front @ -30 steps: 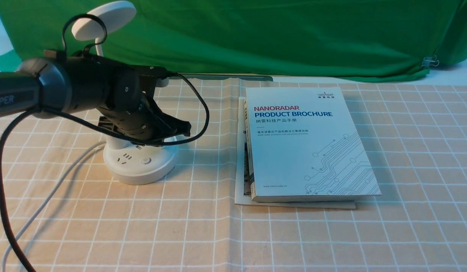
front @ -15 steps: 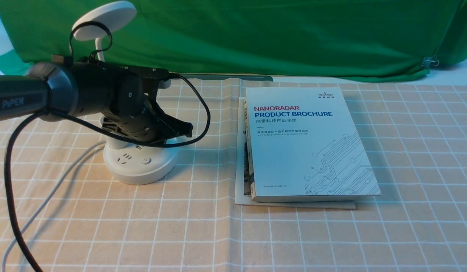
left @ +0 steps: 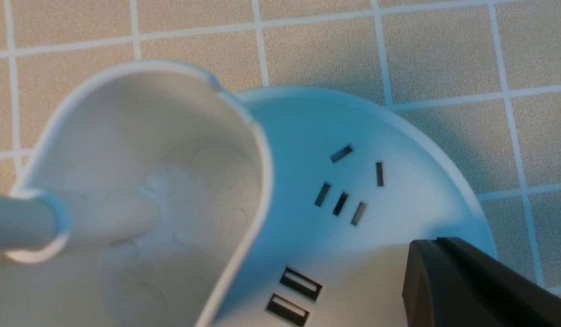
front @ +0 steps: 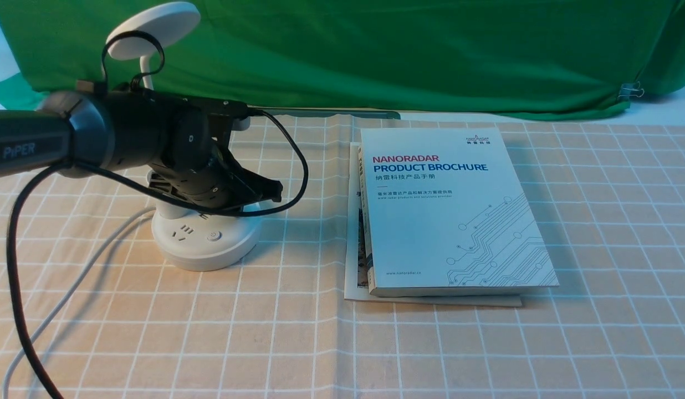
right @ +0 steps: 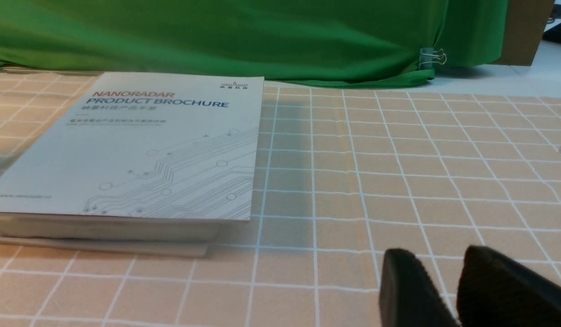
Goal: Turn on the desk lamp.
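The white desk lamp stands at the left of the table. Its round base [front: 204, 244] carries sockets and a round button [front: 212, 235], and its disc head [front: 154, 27] sits high behind my left arm. My left gripper [front: 273, 193] is shut and empty, low over the right rear of the base, near the button. The left wrist view shows the oval cup [left: 149, 159], the thin neck [left: 17, 222], the base [left: 353, 131] with socket slots, and my gripper [left: 425, 254] just above it. My right gripper [right: 437, 256] is part open, well above the cloth.
A stack of brochures [front: 448, 210] lies mid-table, right of the lamp, also in the right wrist view [right: 140, 145]. The lamp's white cord [front: 87, 266] runs to the front left. A green backdrop [front: 403, 50] hangs behind. Checked cloth [front: 320, 343] covers the table.
My left arm has shifted slightly right and down over the lamp base. The lamp and brochures have not moved.
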Controlling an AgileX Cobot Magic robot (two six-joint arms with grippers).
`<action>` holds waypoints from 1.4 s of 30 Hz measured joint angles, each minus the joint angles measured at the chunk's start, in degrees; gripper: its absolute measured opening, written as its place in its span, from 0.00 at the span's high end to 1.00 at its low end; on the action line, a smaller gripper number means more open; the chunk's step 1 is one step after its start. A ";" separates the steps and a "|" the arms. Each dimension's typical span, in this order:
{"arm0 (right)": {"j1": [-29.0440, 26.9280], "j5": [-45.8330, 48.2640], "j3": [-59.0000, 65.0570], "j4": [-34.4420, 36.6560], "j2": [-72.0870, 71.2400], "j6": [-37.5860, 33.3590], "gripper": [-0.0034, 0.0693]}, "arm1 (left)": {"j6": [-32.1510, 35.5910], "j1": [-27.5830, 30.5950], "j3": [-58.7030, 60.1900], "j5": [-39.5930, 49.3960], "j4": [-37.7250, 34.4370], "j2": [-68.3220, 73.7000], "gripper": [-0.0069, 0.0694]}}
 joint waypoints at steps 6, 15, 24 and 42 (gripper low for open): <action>0.00 0.00 0.00 0.00 0.00 0.00 0.62 | 0.00 0.00 -0.90 1.01 -0.12 1.09 0.91; 0.00 0.00 0.00 0.00 0.00 0.00 0.62 | 0.42 -0.40 -0.18 5.09 -1.71 -2.68 0.91; 0.00 0.00 0.00 0.00 0.00 0.00 0.62 | 9.84 -5.83 13.31 8.49 -17.38 -20.94 0.91; 0.00 0.00 0.00 0.05 0.00 0.00 0.62 | 23.26 -9.24 44.46 -18.02 -18.01 -78.39 0.91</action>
